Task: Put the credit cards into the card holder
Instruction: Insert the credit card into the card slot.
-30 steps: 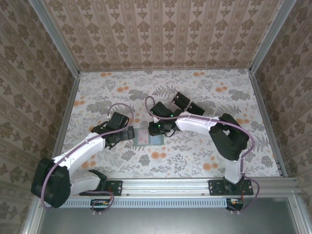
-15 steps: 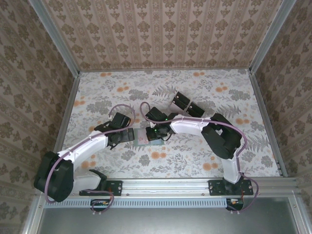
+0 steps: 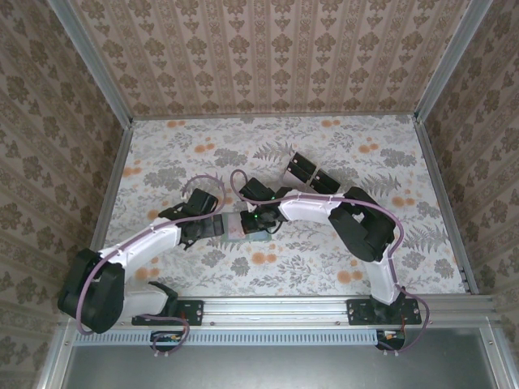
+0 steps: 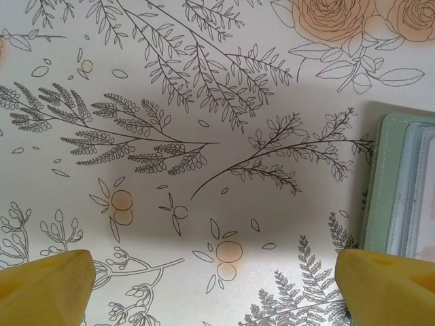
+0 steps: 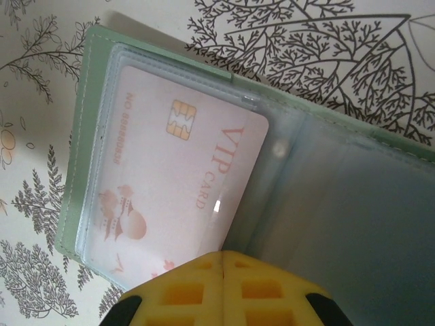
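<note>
One credit card [image 5: 170, 183], pale pink with a gold chip and "VIP CARD" lettering, lies inside a glossy clear pocket of the card holder [image 5: 85, 136]. The holder is a soft dull-green rectangular wallet, opened flat on the floral-printed tablecloth [image 4: 170, 102]. Right gripper [image 5: 223, 288]: ribbed yellow pads pressed together over the holder, at one end of the card. Left gripper [image 4: 211, 288]: blunt yellow fingertips [image 4: 41, 285] spread wide apart, just left of the holder. Clear tray [image 3: 312, 173] with black blocks: beyond the holder.

Floral-print table [image 3: 162, 154]; open green card holder [image 5: 73, 170]; seemingly a black-block tray [image 3: 312, 173]
</note>
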Motion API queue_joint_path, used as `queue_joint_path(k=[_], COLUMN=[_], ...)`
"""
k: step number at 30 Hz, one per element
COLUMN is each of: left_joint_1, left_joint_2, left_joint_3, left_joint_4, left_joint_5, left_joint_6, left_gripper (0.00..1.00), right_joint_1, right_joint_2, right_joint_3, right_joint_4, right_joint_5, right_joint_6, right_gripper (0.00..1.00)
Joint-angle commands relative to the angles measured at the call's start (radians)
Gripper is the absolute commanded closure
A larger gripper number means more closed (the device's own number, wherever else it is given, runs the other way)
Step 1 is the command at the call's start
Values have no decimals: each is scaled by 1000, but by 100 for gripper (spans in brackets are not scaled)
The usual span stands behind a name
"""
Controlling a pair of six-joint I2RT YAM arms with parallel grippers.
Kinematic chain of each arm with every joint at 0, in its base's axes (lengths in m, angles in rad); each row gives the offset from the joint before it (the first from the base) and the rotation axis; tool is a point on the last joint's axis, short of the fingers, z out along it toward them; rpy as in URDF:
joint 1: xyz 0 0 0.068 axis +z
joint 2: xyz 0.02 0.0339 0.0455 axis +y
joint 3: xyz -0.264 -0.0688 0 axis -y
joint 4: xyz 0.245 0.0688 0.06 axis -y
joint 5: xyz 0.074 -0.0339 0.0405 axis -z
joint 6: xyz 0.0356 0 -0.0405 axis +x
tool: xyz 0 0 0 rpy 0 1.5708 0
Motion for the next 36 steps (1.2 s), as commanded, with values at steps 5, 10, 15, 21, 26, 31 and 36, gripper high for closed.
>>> queue_joint_path(k=[5,10,15,21,26,31,36], left_joint_1=[-3,-3,-3,-8,-47,-119,-174], left_joint_2=[15,16,10,-22,-31,-13,13], left_joint_3=[-16,-18,-13,-6,3,18,35], left_joint_4=[16,17,12,6,11,15,14], left_joint_5=[8,10,11,26,36,6,-23], left_joint_6=[-16,-17,-14,-11,-34,-75,-102], left_gripper=[0,0,0,0,0,0,0], right_joint_1=[9,10,7,-15,-46,-61,-70], right_joint_2=[31,38,13,-102,-105,-73,-40], right_joint_3=[42,47,44,28,54,69,74], right_joint_4=[-14,-3,-4,-47,-127,-154,-167], right_joint_5=[-25,-43,-46,7,51,77,114], right_joint_6=[19,29,26,-20,-83,-116,-139], right_gripper=[98,98,98,87,78,78,77])
